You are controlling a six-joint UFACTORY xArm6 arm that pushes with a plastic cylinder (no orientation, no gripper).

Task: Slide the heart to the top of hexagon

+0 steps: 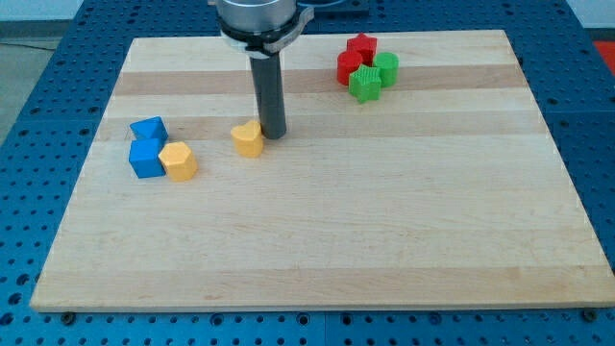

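Observation:
A yellow heart [248, 139] lies on the wooden board left of centre. My tip [273, 134] rests right beside the heart, on its right side, touching or nearly touching it. A yellow hexagon [179, 160] sits further to the view's left, pressed against a blue cube [146, 158]. The heart is to the right of the hexagon and slightly higher in the view.
A blue block of irregular shape [149, 129] sits just above the blue cube. Near the view's top right is a cluster of two red blocks [356, 56], a green cylinder [385, 66] and a green star-like block [365, 84]. The board [384, 221] ends in a blue perforated table.

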